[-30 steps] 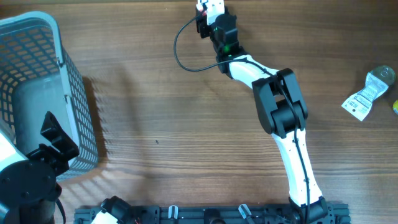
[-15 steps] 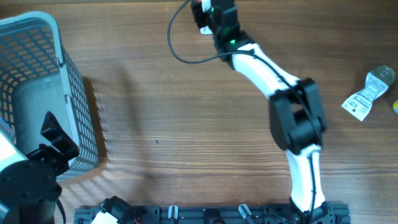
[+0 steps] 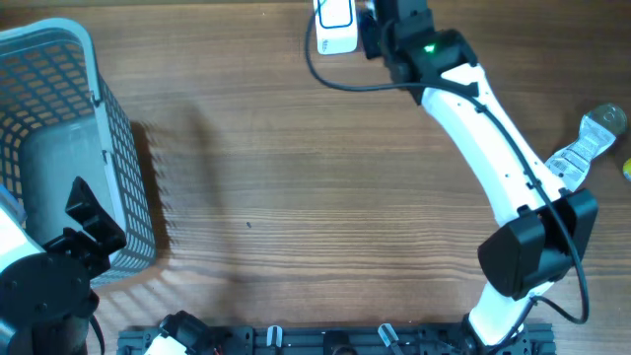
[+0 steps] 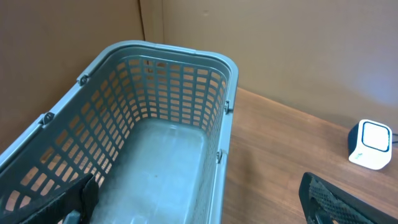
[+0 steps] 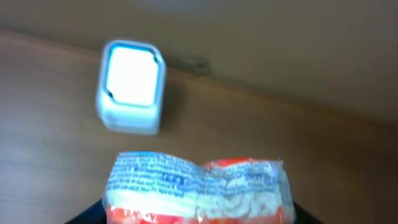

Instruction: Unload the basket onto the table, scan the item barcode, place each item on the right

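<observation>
- overhead: the right arm [image 3: 483, 108] stretches to the 12 o'clock edge of the bench [image 3: 296, 197], and its wrist ends just beside the white scanner [image 3: 336, 27], on the scanner's 3 o'clock side. the item cannot be made out from above, since the wrist covers it. a grey basket [image 3: 59, 118] stands at 9 o'clock with the left arm [image 3: 44, 286] beside it at 8 o'clock. a silver pouch [image 3: 582, 148] lies well apart at 3 o'clock.
- left wrist: the left pincer [image 4: 208, 202] has its fingers spread wide with nothing between them, and hangs over the mouth of the basket. the scanner shows far off at 3 o'clock of this view.
- right wrist: the right pincer [image 5: 199, 214] is clamped on a noodle packet [image 5: 199, 186], which fills the 6 o'clock part of the frame with blue print facing the camera. the scanner sits at 11 o'clock, its pale window turned this way. it is near the packet but apart from it and off to one side.
- step in hand, as i judge it: carrying the packet away from the scanner, to the right. the pick-up looks done and so does the read.
- next move: i see no barcode on the visible face, but the wrist should go on away from the scanner. the packet should then go on to the right side of the bench, and be let go there. the wrapper looks soft, so the grip should stay firm until then.
</observation>
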`<state>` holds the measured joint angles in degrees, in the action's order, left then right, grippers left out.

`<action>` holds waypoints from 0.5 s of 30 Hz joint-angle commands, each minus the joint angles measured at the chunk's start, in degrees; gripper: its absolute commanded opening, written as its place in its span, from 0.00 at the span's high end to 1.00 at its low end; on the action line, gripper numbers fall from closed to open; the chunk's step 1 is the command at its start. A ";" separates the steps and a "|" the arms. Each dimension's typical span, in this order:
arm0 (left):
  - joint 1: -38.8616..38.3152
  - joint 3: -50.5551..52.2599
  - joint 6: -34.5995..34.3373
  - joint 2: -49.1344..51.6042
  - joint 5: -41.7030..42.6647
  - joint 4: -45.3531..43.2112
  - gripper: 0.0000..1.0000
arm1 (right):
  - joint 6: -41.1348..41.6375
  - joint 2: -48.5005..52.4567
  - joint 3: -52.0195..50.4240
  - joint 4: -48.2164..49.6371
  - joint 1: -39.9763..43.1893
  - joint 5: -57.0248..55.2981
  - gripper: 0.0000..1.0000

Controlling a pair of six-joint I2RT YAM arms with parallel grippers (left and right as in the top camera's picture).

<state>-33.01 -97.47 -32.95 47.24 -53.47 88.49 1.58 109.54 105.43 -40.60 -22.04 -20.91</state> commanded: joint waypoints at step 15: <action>-0.37 0.13 -0.57 0.07 1.49 -0.68 0.00 | 12.96 -0.04 -0.02 -8.68 35.65 3.06 0.46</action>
<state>-32.99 -97.45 -32.95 47.24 -52.77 88.05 12.86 109.54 105.36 -51.35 8.67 -18.87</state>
